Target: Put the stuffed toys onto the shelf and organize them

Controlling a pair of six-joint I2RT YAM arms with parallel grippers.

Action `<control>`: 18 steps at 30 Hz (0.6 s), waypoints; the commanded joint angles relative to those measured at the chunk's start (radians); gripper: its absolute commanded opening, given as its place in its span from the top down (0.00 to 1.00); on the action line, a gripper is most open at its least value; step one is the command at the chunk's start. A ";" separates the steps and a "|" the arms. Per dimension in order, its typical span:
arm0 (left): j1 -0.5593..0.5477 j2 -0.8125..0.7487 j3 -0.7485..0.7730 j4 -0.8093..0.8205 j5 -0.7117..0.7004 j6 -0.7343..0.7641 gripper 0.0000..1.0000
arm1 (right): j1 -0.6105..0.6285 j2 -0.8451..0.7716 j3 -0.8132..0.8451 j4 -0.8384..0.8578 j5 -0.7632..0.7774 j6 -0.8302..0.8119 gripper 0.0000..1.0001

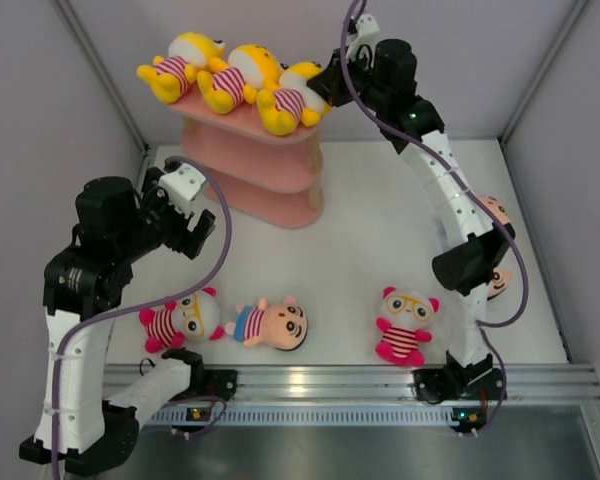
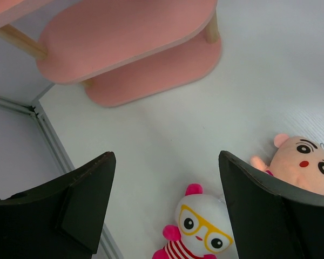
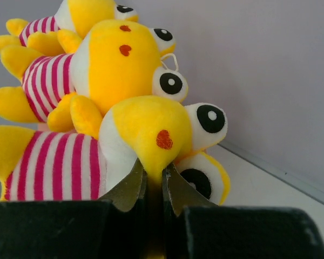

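Three yellow toys lie in a row on the top board of the pink shelf [image 1: 265, 185]: left [image 1: 180, 65], middle [image 1: 238, 80], right [image 1: 292, 98]. My right gripper [image 1: 327, 85] is shut on the head of the right yellow toy [image 3: 146, 127]; the wrist view shows the jaws [image 3: 154, 175] pinching its plush. My left gripper [image 1: 193, 232] is open and empty, above the floor. Below it lie a pink-and-white glasses toy [image 2: 205, 224] and a peach-faced toy [image 2: 305, 164]. The shelf's lower boards [image 2: 124, 32] are bare.
On the floor near the front lie a glasses toy [image 1: 180, 320], a peach-faced toy [image 1: 275, 323] and a second glasses toy [image 1: 405, 325]. Two more peach-faced toys [image 1: 496, 210] [image 1: 499, 283] are partly hidden behind the right arm. Grey walls enclose the table.
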 commanded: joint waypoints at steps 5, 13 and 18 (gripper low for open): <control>-0.001 -0.002 -0.025 0.019 0.015 0.007 0.17 | 0.018 0.041 0.051 0.030 -0.072 0.012 1.00; -0.001 0.006 -0.014 0.018 0.015 0.008 0.17 | 0.017 0.074 0.046 0.065 -0.101 0.009 0.89; -0.001 0.001 -0.028 0.019 0.002 0.013 0.17 | 0.010 0.022 0.002 0.070 -0.092 -0.011 0.35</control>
